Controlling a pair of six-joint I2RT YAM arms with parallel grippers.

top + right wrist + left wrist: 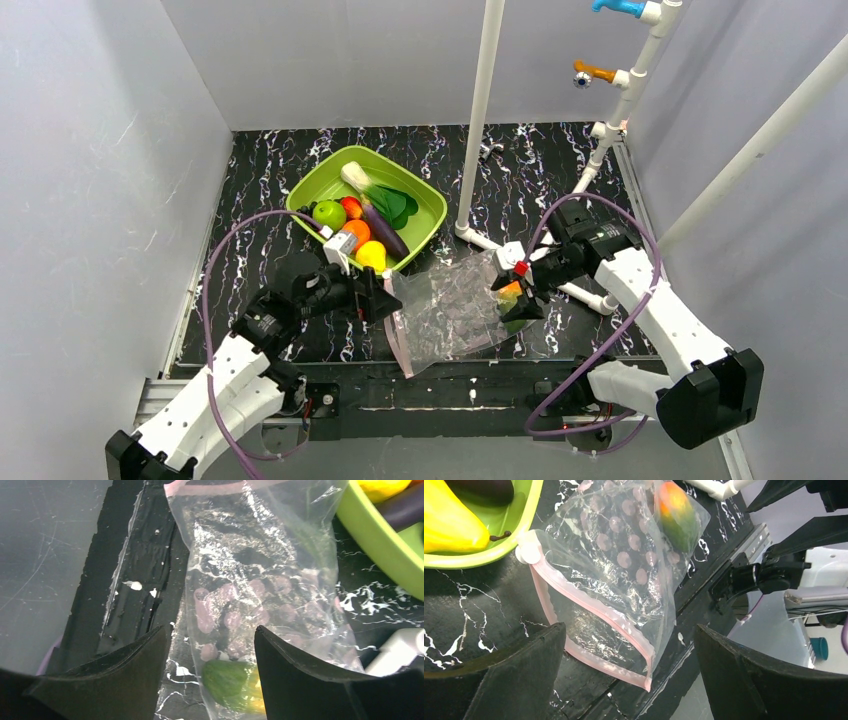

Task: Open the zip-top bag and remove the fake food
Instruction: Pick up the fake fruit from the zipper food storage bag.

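The zip-top bag [450, 312] lies flat on the black marbled table, its pinkish zip strip [594, 612] toward my left gripper, mouth parted. One piece of fake food, a green and orange fruit [232, 682], sits inside at the closed end. My right gripper [212, 630] is open and hovers above that end, touching neither bag nor fruit. My left gripper [629, 635] is wide open just above the zip corner, touching nothing. More fake food lies in the lime-green tray [425, 200]: apple [329, 213], orange [357, 232], pear [371, 255], eggplant [386, 232], leafy green [380, 192].
A white upright pipe [478, 120] stands just behind the bag, joined to a low pipe frame [590, 293] by my right gripper. The table's front edge with its metal rail [440, 385] runs close below the bag. Grey walls enclose the table.
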